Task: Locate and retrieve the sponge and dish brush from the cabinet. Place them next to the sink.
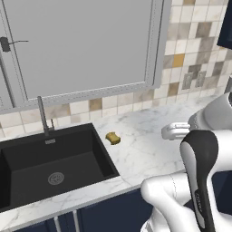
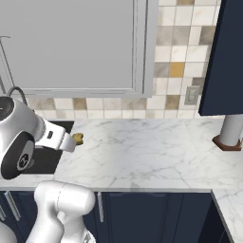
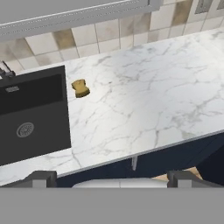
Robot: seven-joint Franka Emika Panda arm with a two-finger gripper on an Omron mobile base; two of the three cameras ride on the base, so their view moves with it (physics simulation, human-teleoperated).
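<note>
The mustard-yellow sponge (image 1: 113, 138) (image 2: 78, 138) (image 3: 80, 88) lies on the marble counter just right of the black sink (image 1: 27, 174) (image 3: 43, 131), near the back corner of the basin. My gripper (image 3: 111, 179) hovers above the counter's front edge, well short of the sponge. It is open wide, with nothing between its dark fingertips (image 3: 43, 178). The navy wall cabinet (image 2: 223, 57) (image 1: 225, 27) hangs at the upper right. The dish brush is out of view.
A slim grey faucet (image 1: 43, 115) stands behind the basin under a pale grey window panel (image 1: 81, 45). A grey roll on a brown base (image 2: 231, 130) stands at the far right of the counter (image 2: 152, 147). Navy base cabinets (image 2: 142, 213) run below.
</note>
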